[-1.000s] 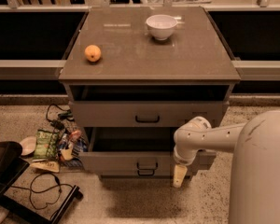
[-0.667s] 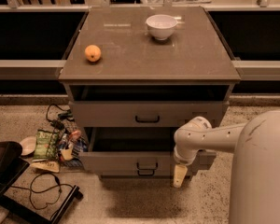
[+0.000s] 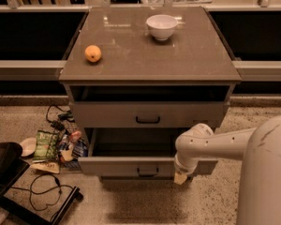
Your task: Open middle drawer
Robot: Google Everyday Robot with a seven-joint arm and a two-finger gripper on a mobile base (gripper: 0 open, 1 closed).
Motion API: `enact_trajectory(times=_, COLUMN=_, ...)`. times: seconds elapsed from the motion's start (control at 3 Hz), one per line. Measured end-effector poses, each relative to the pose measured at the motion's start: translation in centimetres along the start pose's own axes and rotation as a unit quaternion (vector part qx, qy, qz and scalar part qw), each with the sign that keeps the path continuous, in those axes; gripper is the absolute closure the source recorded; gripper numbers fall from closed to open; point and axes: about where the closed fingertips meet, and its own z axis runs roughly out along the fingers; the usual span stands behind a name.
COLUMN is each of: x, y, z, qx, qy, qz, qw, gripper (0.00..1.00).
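Note:
The grey cabinet [image 3: 150, 64] stands in the middle of the camera view. The middle drawer [image 3: 131, 165] is pulled out towards me. Its plain dark-grey inside shows, and its small black loop handle [image 3: 147, 171] is on the front. My gripper [image 3: 180, 177] hangs at the end of the white arm [image 3: 210, 142]. It is at the right part of this drawer's front, to the right of the handle and at the front's lower edge. The drawer above [image 3: 147, 114] has its own black handle [image 3: 147, 120]. The lowest drawer is hidden under the pulled-out one.
An orange [image 3: 92, 53] and a white bowl [image 3: 161, 26] sit on the cabinet top. Snack bags [image 3: 49, 146], cables [image 3: 47, 191] and a black stand [image 3: 4, 170] lie on the floor to the left. My white body [image 3: 267, 182] fills the lower right.

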Motion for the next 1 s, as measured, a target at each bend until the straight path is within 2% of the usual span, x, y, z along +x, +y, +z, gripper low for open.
enact_trajectory(times=0.67, x=-0.03, y=-0.01, z=-0.41, qx=0.0, qy=0.0, qz=0.0, qw=1.0, gripper=0.96)
enact_trajectory(times=1.0, x=-0.03, y=-0.01, z=-0.51, qx=0.0, qy=0.0, qz=0.0, qw=1.0, gripper=1.0)
